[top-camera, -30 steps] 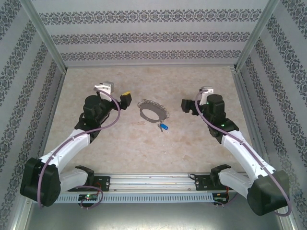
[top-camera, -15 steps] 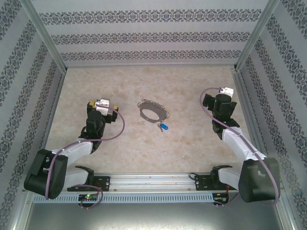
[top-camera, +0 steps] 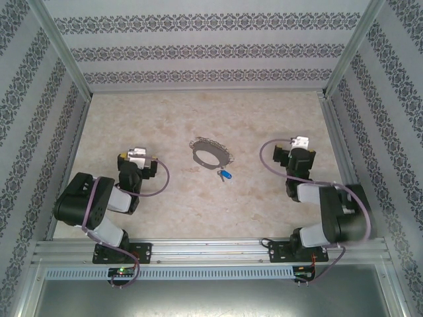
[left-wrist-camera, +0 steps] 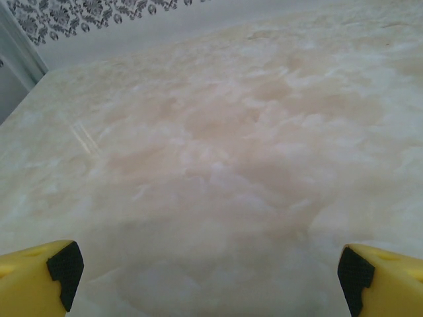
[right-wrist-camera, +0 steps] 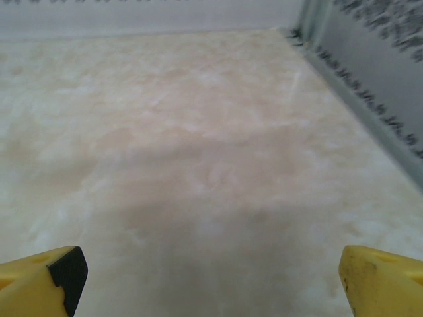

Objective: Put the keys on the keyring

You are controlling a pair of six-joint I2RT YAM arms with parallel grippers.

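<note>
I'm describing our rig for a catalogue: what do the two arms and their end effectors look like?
The left arm and right arm have white links, bulky black joints and a looping purple cable each. The left end effector and right end effector have yellow fingers with black pads, except for one bare finger on the right end effector.

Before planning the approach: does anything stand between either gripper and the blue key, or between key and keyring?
Nothing visible does. Bare table separates left gripper and right gripper from the key, which lies beside the keyring.
</note>
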